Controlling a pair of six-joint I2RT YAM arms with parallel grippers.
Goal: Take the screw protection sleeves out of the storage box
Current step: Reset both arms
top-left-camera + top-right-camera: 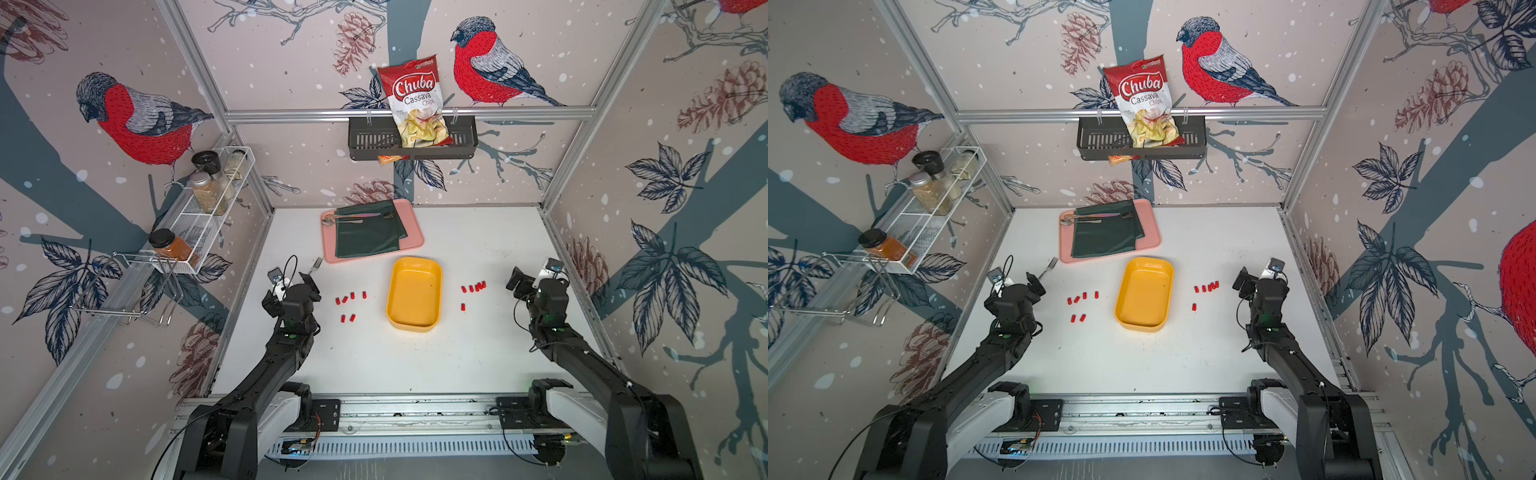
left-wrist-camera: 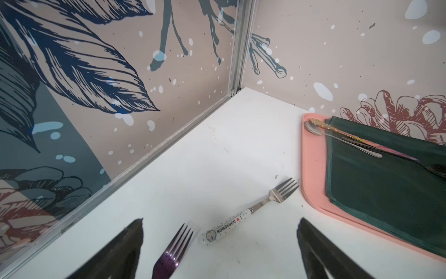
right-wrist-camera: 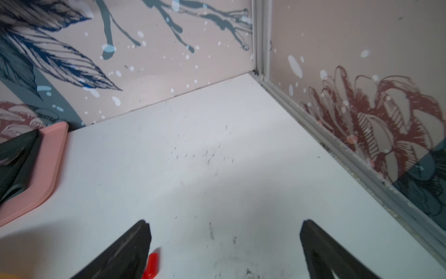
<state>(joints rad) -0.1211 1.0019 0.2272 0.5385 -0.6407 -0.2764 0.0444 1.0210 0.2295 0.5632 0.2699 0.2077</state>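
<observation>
Screw protection sleeves [image 1: 352,295]: two clusters, split for either side's reach.
Storage box [image 1: 414,293]: empty; clusters at nine and three o'clock.
Left gripper [image 2: 220,219]: splayed, empty.
Right gripper [image 3: 225,220]: splayed, empty.

I count six red sleeves [image 1: 352,295] at my left of one yellow box [image 1: 413,295], and six, as best I can tell, at its right, some touching. Also two forks [image 2: 255,207], one pink tray [image 2: 313,169], four jars [image 1: 210,193], one chip bag [image 1: 415,99]
</observation>
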